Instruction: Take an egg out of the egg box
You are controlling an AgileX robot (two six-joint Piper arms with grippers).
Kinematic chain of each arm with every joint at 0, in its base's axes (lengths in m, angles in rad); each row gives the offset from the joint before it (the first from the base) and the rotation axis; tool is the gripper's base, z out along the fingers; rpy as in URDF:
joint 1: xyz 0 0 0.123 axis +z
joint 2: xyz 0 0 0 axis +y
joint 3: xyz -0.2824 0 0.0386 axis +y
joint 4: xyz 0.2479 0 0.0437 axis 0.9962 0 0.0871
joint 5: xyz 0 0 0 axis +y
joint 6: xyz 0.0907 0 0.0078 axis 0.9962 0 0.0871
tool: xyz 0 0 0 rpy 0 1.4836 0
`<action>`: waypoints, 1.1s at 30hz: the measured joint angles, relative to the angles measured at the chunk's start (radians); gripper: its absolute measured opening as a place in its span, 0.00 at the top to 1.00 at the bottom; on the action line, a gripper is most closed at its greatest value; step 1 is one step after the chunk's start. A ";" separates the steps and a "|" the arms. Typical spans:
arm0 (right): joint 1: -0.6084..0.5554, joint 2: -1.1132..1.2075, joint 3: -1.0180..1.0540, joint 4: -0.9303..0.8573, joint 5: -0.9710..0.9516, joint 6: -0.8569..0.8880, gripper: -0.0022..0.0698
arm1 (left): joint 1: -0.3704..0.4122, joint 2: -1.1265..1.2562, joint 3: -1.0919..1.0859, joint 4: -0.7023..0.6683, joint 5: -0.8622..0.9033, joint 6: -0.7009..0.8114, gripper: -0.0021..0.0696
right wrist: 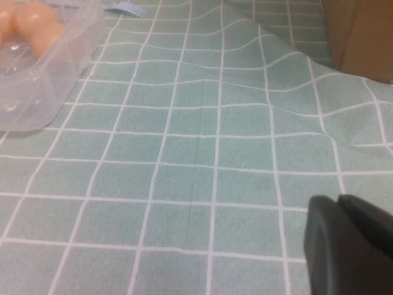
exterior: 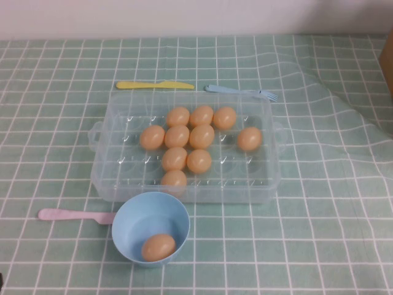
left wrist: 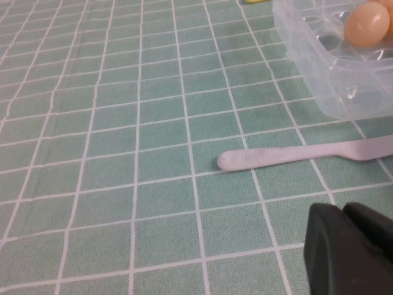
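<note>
The clear plastic egg box (exterior: 116, 178) sits mid-table with several orange-tan eggs in its dimples, such as one apart at the right (exterior: 249, 139). One more egg (exterior: 158, 247) lies in the light-blue bowl (exterior: 129, 215) in front of the box. Neither arm shows in the high view. My left gripper (left wrist: 344, 212) is shut and empty, low over the cloth to the left of the box, whose corners hold no egg. My right gripper (right wrist: 338, 203) is shut and empty over the cloth to the right of the box (right wrist: 43, 92).
A pink spoon (exterior: 73, 215) lies left of the bowl and shows in the left wrist view (left wrist: 295, 157). A yellow knife (exterior: 153, 85) and a blue fork (exterior: 241, 91) lie behind the box. The checked cloth is rumpled at the right (exterior: 331, 92). A brown object (right wrist: 359, 34) stands at far right.
</note>
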 joint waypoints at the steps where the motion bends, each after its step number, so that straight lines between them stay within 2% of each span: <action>1: 0.000 0.000 0.000 0.000 0.000 0.000 0.99 | 0.000 0.000 0.000 0.000 0.000 0.000 0.98; 18: 0.000 0.000 0.000 0.103 -0.062 0.000 0.99 | 0.000 0.000 0.000 0.000 0.000 0.000 0.98; 26: 0.000 0.000 0.000 0.297 -0.176 0.000 0.99 | 0.000 0.000 0.000 0.000 0.000 0.000 0.98; 33: 0.000 0.000 0.000 0.304 -0.190 0.000 0.99 | 0.000 0.000 0.000 0.000 0.000 0.000 0.98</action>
